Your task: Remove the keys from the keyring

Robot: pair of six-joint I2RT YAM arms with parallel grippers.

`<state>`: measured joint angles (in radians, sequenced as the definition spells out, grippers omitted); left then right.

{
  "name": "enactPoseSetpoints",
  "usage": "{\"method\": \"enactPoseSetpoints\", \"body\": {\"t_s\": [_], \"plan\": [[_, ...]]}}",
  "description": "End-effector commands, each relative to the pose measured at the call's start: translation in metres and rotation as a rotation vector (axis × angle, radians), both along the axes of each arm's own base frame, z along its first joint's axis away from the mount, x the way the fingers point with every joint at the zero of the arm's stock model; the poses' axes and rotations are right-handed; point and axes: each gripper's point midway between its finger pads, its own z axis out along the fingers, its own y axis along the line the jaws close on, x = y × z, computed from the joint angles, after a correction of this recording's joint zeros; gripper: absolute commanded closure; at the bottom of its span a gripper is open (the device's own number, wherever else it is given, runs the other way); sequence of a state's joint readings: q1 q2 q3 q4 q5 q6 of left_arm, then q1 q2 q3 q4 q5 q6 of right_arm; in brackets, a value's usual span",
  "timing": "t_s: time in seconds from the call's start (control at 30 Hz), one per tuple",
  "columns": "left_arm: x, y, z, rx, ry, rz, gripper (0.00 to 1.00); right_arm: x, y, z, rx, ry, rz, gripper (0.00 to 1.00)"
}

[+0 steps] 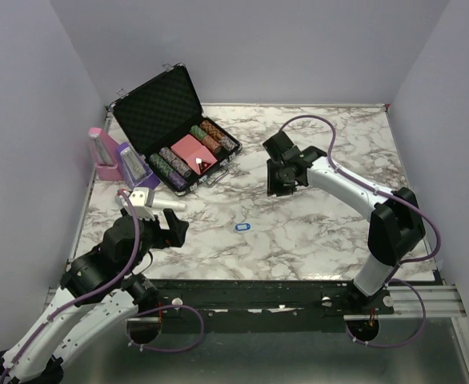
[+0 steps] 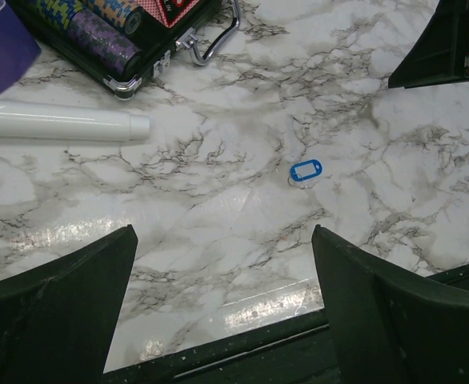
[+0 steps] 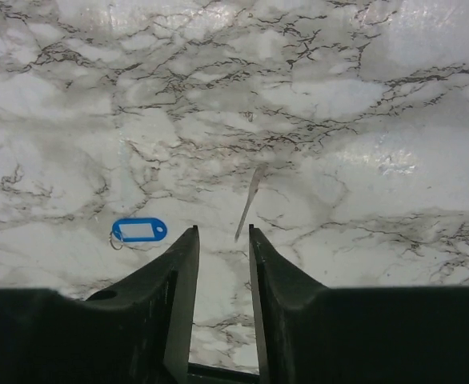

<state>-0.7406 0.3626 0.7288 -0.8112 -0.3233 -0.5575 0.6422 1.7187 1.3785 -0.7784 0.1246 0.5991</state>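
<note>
while the keyring (image 1: pixel 242 227), a thin metal ring on a small blue tag, lies flat on the marble desk (image 1: pixel 330 240) roughly midway between the two arms, neither pincer touches it. the left pincer (image 2: pixel 222 240) hovers near the desk's front edge with its fingers spread wide apart and nothing between them; the tag is ahead of it and a little to its right. the right pincer (image 3: pixel 220 234) hangs above the desk, apart from the tag, its fingers drawn close with only a slim gap. a thin silvery sliver (image 3: pixel 247 205), probably one of the keys seen edge-on, juts forward from that gap. i cannot tell whether it is clamped there or lies on the desk below. no key shows at the ring itself, though the ring is very small in every view. judging by this, parting key from ring looks done or nearly done. the next move likely calls for setting the sliver down away from the tag. if a key remains on the ring, one pincer would need to pin the tag while the other works the ring. an open case of poker chips (image 1: pixel 178 136) sits at the back left.
</note>
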Motion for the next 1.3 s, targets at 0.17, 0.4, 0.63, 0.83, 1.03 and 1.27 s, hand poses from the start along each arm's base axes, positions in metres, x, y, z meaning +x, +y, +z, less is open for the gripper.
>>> {"method": "enactPoseSetpoints", "body": {"t_s": [0.17, 0.4, 0.63, 0.83, 1.03, 1.27], "plan": [[0.005, 0.006, -0.003, 0.036, -0.009, 0.03, 0.01, -0.011, -0.004, 0.008, -0.007, 0.009, 0.038, 0.52], [0.005, 0.004, -0.005, 0.04, -0.005, 0.019, 0.01, -0.017, -0.012, 0.027, 0.011, -0.032, 0.028, 0.45], [0.007, 0.004, -0.008, 0.058, 0.013, 0.028, 0.01, -0.025, -0.035, 0.051, -0.001, -0.123, -0.012, 0.0], [0.008, 0.002, -0.011, 0.071, 0.033, 0.02, 0.01, -0.042, -0.055, 0.068, 0.013, -0.192, -0.034, 0.0], [0.008, -0.004, -0.01, 0.045, 0.026, 0.002, 0.01, -0.057, -0.065, 0.086, 0.109, -0.29, -0.057, 0.0], [0.008, -0.014, -0.011, 0.003, 0.003, -0.04, 0.01, -0.074, -0.073, 0.111, 0.247, -0.403, -0.091, 0.0]]}}
